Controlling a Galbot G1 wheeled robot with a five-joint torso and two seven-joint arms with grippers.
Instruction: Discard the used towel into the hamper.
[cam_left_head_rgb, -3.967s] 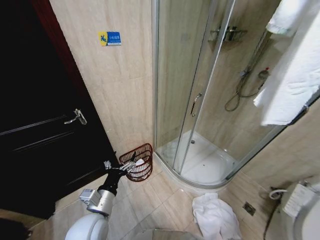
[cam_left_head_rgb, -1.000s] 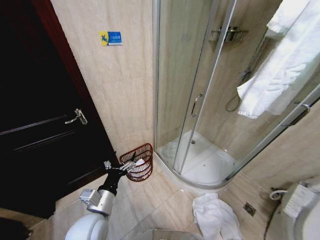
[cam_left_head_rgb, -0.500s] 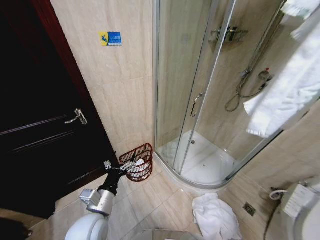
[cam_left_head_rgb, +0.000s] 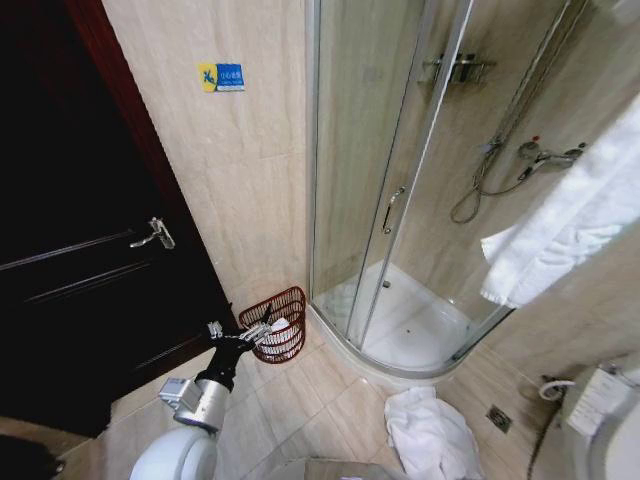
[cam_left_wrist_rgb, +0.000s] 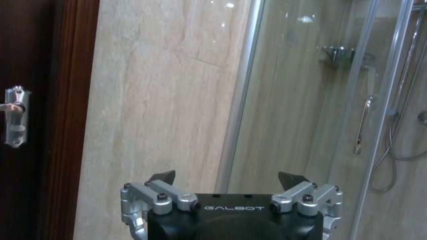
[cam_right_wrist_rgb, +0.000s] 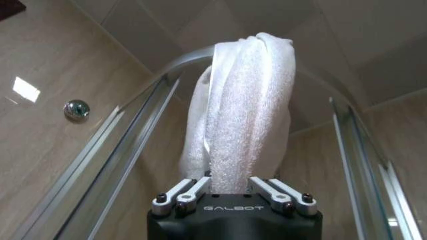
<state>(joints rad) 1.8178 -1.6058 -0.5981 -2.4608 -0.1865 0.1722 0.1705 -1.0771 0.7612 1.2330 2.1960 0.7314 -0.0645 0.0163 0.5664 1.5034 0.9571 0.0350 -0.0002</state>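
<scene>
The right gripper (cam_right_wrist_rgb: 233, 187) is closed on the white towel (cam_left_head_rgb: 570, 235), which has moved from the upper right corner toward the right edge of the head view, so carrying has begun. The left gripper (cam_left_wrist_rgb: 227, 180), open, waits beside the hamper (cam_left_head_rgb: 277, 322) at lower centre-left.

I'm looking at a bathroom: beige wall tiles (cam_left_head_rgb: 250, 170), a curved glass shower stall (cam_left_head_rgb: 400, 200) with a hose and tap (cam_left_head_rgb: 545, 155), a toilet (cam_left_head_rgb: 605, 420) at the corner, a white towel (cam_left_head_rgb: 430, 435) crumpled on the floor, and a dark door (cam_left_head_rgb: 80, 250).
</scene>
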